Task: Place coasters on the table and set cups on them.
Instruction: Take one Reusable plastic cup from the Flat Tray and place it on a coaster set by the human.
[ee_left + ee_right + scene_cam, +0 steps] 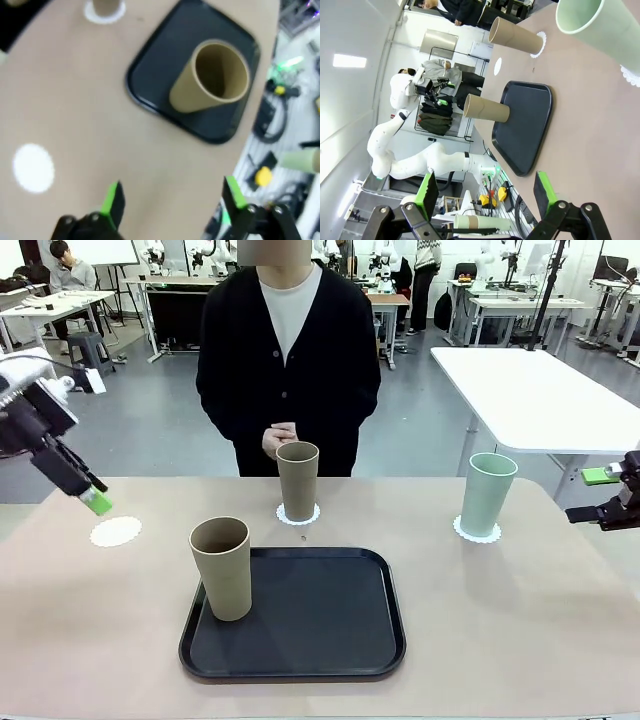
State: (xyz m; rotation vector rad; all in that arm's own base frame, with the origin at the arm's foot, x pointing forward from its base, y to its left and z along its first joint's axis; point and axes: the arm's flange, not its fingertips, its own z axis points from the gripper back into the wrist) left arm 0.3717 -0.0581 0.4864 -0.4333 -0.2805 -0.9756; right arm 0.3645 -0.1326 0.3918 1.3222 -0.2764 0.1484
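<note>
Stage: about two thirds through, by my reading; one placement was left.
Left tool point(172, 200): open and empty, with its green pads spread wide. It hovered over the left of the counter point(60, 620), near the bare coaster.
Bare coaster point(116, 531): already laid on the counter at the left, with nothing on it. It was a thin, flat, round piece of white paper, its edge too fine to make out.
Tan cup on the tray point(222, 567): upright on the tray's left side and not yet on a coaster, so it was the piece left to move. It was tall, tapered, handleless and matte, and wider at the mouth.
Tray point(330, 625): at the front middle of the counter. It was black and rectangular, with rounded corners, a low raised rim and a smooth, faintly glossy floor.
Middle cup point(297, 480): done. It stood upright on its lacy white coaster point(312, 517) just beyond the tray, in front of the person's clasped hands point(280, 439). It had the same tan matte taper.
Mint cup point(487, 493): done. It stood upright on a scalloped white coaster point(477, 534), right of the tray and apart from it. It was pale green, matte and smooth-walled.
Right tool point(485, 192): open and holding nothing, at the counter's right edge, apart from the mint cup.
</note>
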